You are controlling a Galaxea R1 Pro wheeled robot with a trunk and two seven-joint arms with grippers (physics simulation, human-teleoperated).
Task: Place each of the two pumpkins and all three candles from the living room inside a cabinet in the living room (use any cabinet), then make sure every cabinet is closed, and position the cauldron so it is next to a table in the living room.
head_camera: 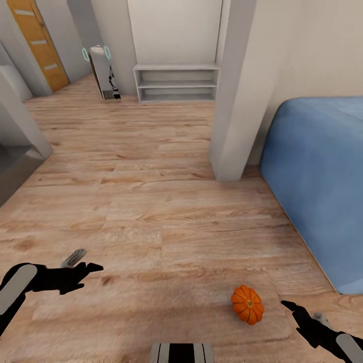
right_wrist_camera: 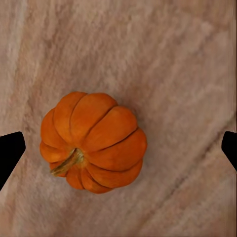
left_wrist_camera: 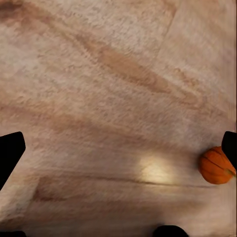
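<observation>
We have one pumpkin [head_camera: 247,304] lying on the wooden floor [head_camera: 151,201], upright with its stem on top, near the corner of the blue bed [head_camera: 317,186]. Our right pincer [head_camera: 292,308] hangs just beside the pumpkin, on the bed's side of it; in the right wrist view its two dark fingertips [right_wrist_camera: 10,153] stand wide apart with the pumpkin [right_wrist_camera: 93,141] between them but off toward one tip, so we read it as spread and holding nothing. Our left pincer [head_camera: 85,269] hovers over bare floor well apart from the pumpkin; its tips sit at opposite edges of the left wrist view, so it is spread and empty too, and the pumpkin [left_wrist_camera: 216,165] appears there at the frame's margin.

What worries us is the offset. If we descend as we stand, one finger may strike the pumpkin's rounded flank before the other arrives, and a ribbed round body on smooth planks could roll away, perhaps toward the bed. A grip closing over the stem could also slip.

The pillar [head_camera: 237,101] beyond the pumpkin blocks whatever stands behind it. How high the right pincer sits above the floor is hard to judge. The white shelf unit [head_camera: 176,83] far beyond the pumpkin looks bare, though distance blurs it.
</observation>
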